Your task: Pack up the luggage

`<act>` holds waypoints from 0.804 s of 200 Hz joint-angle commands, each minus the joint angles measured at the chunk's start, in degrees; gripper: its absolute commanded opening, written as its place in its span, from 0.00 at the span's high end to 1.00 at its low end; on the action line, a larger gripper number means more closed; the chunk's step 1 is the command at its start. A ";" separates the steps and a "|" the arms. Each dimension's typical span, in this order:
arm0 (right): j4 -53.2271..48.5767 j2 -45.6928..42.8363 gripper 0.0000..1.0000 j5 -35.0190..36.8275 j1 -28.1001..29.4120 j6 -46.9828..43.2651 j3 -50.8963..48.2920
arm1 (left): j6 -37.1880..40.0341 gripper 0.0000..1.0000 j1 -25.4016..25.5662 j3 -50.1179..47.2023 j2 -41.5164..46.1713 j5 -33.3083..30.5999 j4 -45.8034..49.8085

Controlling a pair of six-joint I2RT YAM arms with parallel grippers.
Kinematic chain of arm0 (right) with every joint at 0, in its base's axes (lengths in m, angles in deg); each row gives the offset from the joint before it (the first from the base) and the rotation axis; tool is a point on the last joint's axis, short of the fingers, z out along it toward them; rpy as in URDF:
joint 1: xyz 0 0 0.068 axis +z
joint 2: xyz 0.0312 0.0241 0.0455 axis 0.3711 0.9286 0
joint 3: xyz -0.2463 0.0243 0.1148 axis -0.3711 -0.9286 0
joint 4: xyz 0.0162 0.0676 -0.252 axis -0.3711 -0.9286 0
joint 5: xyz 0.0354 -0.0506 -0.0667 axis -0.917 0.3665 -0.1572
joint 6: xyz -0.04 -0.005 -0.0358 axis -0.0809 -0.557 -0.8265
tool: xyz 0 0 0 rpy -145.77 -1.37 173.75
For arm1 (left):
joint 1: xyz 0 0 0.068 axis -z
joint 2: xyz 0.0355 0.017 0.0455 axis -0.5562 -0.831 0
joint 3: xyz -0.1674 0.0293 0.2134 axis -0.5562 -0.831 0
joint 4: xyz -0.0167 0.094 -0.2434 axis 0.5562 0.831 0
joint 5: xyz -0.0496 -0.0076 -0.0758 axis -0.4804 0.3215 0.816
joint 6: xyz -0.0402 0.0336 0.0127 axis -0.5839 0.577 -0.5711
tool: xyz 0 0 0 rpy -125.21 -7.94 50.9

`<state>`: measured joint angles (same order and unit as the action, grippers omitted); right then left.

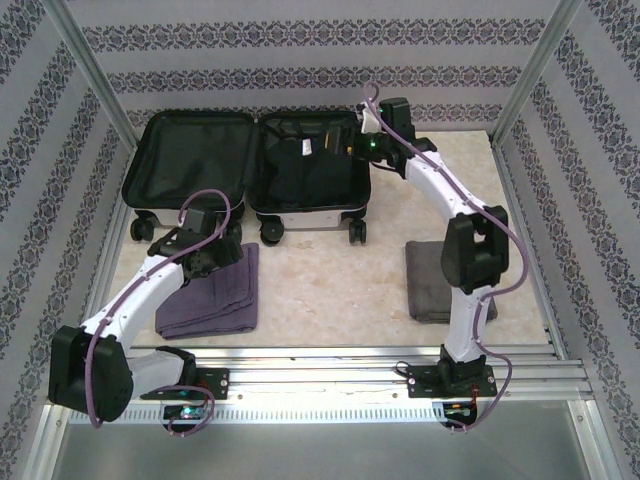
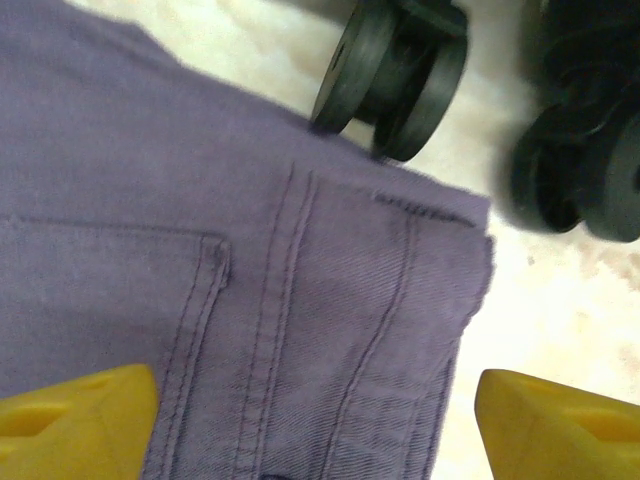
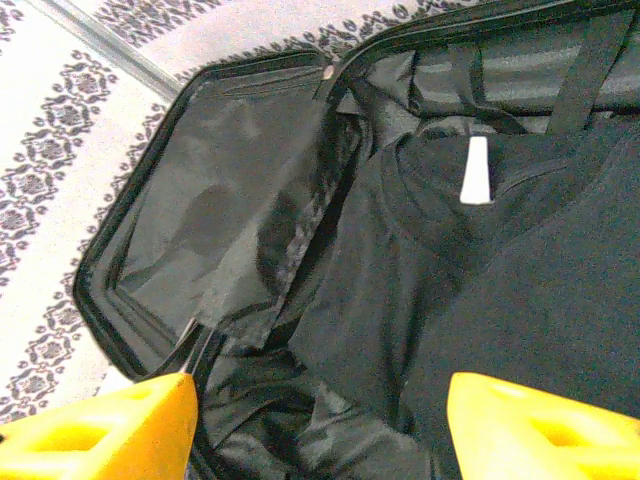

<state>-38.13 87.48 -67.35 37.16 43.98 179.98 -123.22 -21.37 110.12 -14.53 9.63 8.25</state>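
Observation:
The white luggage (image 1: 305, 218) lies open at the back of the table, both halves lined in black. Its right half holds a folded black shirt (image 3: 520, 280) with a white neck label. My right gripper (image 3: 320, 430) hovers open above that shirt and the crumpled lining, its yellow fingertips (image 3: 100, 430) wide apart with nothing between them; it is at the suitcase's right edge (image 1: 350, 150). My left gripper (image 2: 315, 430) is open just above folded purple trousers (image 2: 250, 300), straddling their right edge. The trousers (image 1: 215, 295) lie in front of the suitcase's left half.
Black caster wheels (image 2: 390, 70) stand just beyond the trousers' far edge. A folded grey garment (image 1: 435, 285) lies at the right, partly behind the right arm. Patterned walls and metal posts enclose the table; rails run along its near edge.

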 commanded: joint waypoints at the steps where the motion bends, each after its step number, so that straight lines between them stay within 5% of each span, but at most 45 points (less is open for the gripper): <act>1: 4.12 -4.12 0.33 -1.08 0.28 -0.02 -7.02 | -2.63 0.18 1.32 -1.89 -1.84 1.86 -0.37; 161: 6.33 -13.97 0.33 0.34 -0.14 -0.47 -25.20 | -7.13 0.20 22.84 3.67 -25.03 11.85 -12.32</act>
<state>-33.76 76.42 -67.18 38.12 43.76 156.00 -127.61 -3.25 113.05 -33.87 12.74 3.18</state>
